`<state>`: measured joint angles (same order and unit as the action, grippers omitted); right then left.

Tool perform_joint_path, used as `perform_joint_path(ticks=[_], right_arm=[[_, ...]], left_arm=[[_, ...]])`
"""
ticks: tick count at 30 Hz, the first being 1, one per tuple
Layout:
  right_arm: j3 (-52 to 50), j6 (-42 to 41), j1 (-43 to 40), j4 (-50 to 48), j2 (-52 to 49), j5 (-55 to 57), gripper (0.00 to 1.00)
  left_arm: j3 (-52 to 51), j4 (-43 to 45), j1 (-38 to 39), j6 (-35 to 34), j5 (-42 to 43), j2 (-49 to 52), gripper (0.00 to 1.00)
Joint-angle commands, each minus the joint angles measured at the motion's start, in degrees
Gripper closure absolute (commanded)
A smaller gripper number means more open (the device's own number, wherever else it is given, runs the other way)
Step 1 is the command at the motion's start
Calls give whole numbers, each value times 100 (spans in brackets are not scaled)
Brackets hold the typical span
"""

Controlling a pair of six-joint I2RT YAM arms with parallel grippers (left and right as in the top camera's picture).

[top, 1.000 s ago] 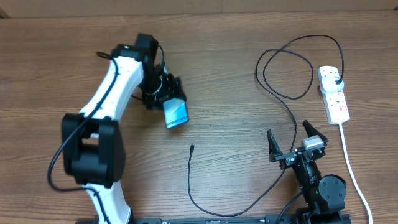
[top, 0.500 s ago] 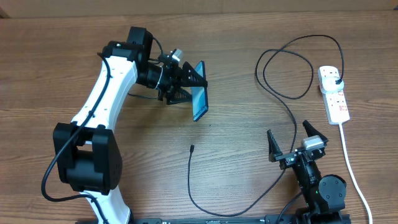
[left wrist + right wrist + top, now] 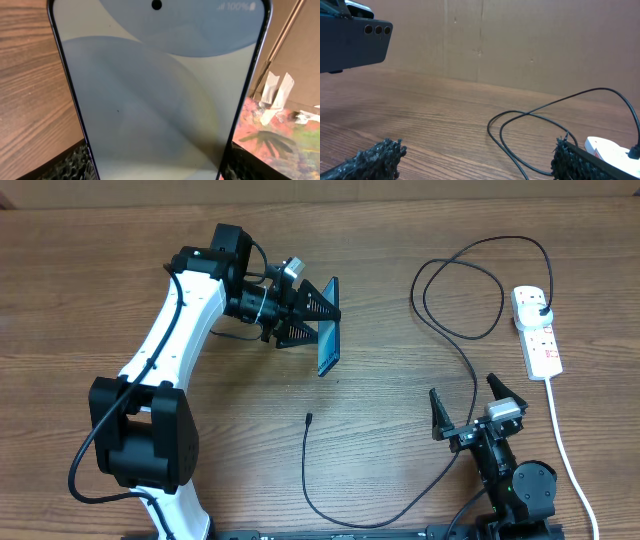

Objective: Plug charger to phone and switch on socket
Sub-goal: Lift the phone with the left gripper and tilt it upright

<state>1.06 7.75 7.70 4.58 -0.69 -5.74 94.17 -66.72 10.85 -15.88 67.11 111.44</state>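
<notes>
My left gripper (image 3: 320,328) is shut on the phone (image 3: 329,345) and holds it above the table, left of centre, turned on edge. In the left wrist view the lit screen (image 3: 160,90) fills the frame between the two black pads (image 3: 75,165). The right wrist view shows the phone's dark back (image 3: 350,45) at the upper left. The charger's connector tip (image 3: 309,418) lies free on the wood. Its cable (image 3: 470,375) loops round to a black plug (image 3: 541,310) seated in the socket (image 3: 543,350). Near the front edge on the right, my right gripper (image 3: 469,412) stands open and empty.
The socket's white lead (image 3: 565,450) runs along the right side toward the front edge. Cable loops (image 3: 520,125) lie just ahead of the right gripper (image 3: 477,160), with the strip's end (image 3: 610,147) at its right finger. A cardboard wall (image 3: 520,40) backs the table.
The left arm has carried the phone to the right and turned it from screen-up to on edge. The right arm, cable and socket have not moved.
</notes>
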Motion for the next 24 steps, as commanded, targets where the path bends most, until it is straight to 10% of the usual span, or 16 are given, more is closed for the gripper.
perform_joint_path(ticks=[1,15,21,24], right_arm=[[-61,24,26,-20,55,35,0],[-61,24,26,-20,52,35,0],[-61,24,26,-20,52,35,0],[-61,24,26,-20,52,35,0]], left_arm=[[103,-111,4,225,345,-94,52],[103,-1298,7,737,345,-94,64],[103,-2000,11,734,343,-94,96],[103,-2417,11,734,341,-94,96]])
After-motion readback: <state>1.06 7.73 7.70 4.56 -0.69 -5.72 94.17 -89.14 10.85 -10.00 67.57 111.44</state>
